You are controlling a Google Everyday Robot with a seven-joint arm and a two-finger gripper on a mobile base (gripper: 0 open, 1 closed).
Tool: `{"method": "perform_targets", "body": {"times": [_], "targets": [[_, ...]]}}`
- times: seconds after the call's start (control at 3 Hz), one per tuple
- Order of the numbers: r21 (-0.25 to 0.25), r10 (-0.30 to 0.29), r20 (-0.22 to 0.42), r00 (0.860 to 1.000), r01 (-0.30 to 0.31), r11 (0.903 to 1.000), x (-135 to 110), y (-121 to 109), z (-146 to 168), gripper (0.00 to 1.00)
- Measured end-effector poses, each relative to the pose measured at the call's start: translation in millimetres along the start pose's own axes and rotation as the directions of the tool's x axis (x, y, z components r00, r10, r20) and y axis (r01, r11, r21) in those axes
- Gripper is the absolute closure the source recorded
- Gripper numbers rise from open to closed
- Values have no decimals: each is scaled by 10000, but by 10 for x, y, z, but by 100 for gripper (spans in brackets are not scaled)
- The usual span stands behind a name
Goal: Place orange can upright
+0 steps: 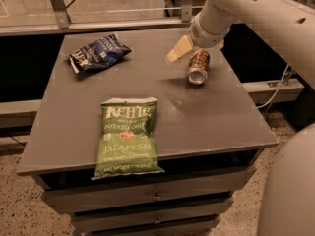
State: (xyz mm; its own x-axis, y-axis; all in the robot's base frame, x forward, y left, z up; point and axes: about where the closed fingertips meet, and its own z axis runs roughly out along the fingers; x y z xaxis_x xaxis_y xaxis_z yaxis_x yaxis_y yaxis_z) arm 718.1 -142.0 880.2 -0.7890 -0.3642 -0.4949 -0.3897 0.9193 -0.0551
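The orange can [198, 66] lies on its side on the right part of the grey table top [206, 112]. Its silver end faces the front edge. My gripper [180, 49] hangs from the white arm that comes in from the upper right. It is just above and to the left of the can's far end, very close to it. The arm does not hide the far end of the can.
A green Kettle jalapeño chip bag [128, 134] lies flat at the front, overhanging the front edge. A dark blue chip bag [98, 52] lies at the back left. Drawers sit below the top. A metal rail runs behind the table. Part of my white arm shows at the lower right.
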Motion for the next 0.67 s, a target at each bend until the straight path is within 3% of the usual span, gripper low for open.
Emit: {"method": "perform_targets", "body": {"times": [0.33,0.67], "targets": [[886,1011,-336,9943,-978,9913,-178,10,227,0],[1709,1843,-743,9801,-1696,9706,-211,-70,364,0]]}}
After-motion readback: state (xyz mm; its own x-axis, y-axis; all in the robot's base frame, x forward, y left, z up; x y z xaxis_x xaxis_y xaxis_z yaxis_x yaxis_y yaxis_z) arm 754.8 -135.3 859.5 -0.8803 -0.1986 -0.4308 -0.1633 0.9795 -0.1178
